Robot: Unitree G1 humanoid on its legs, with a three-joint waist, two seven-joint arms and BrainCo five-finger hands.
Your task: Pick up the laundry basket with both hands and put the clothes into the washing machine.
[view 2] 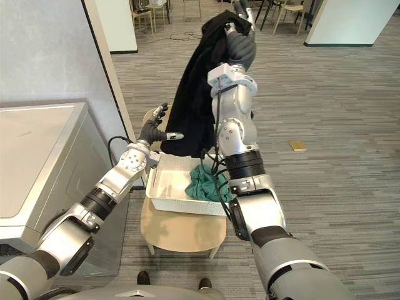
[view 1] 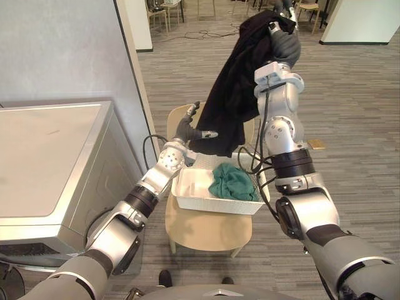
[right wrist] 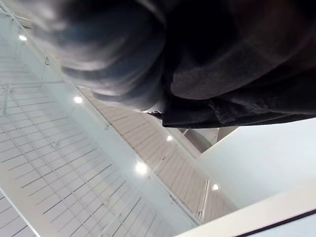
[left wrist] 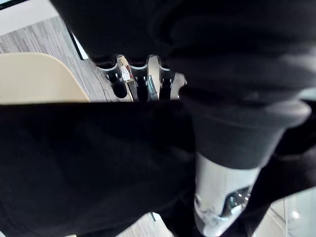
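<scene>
Closest to us, the laundry basket (view 1: 215, 205) sits on the chair (view 1: 206, 234) holding a green cloth (view 1: 232, 181), while our right hand (view 1: 281, 34), curled on the black garment (view 1: 234, 94), lifts it clear, likely for the washing machine (view 1: 50, 162), left hand (view 1: 186, 130) spread against its hem.

Office-like hall: grey plank floor (view 1: 350, 94), far chairs (view 1: 307, 7), washing machine (view 1: 50, 169) by a partition (view 1: 62, 50).

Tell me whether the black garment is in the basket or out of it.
Out: the black garment hangs from the raised right hand, above the white basket, where a green cloth lies.
</scene>
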